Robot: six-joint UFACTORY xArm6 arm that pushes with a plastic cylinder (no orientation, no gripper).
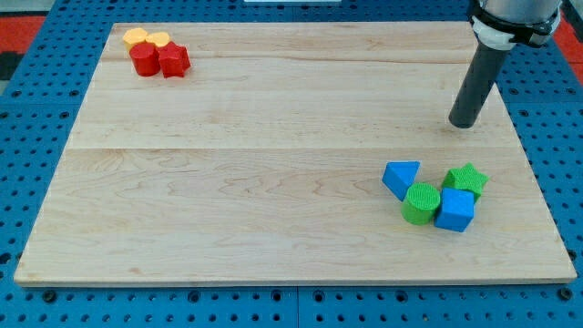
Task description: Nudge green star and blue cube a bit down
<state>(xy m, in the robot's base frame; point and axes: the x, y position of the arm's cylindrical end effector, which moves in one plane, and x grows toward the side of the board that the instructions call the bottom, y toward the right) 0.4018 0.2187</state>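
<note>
The green star point(467, 179) and the blue cube point(455, 210) sit touching at the board's lower right. The star is just above the cube. A green cylinder point(421, 202) touches the cube's left side, and a blue triangular block point(402, 177) lies left of it. My tip point(464, 124) rests on the board above this cluster, about a block's width above the green star and not touching it.
At the view's top left, a yellow block point(136, 37) and a second yellow block point(158, 40) sit above a red cylinder point(143, 60) and a red star-like block point(173, 60). The wooden board point(273, 155) lies on a blue pegboard.
</note>
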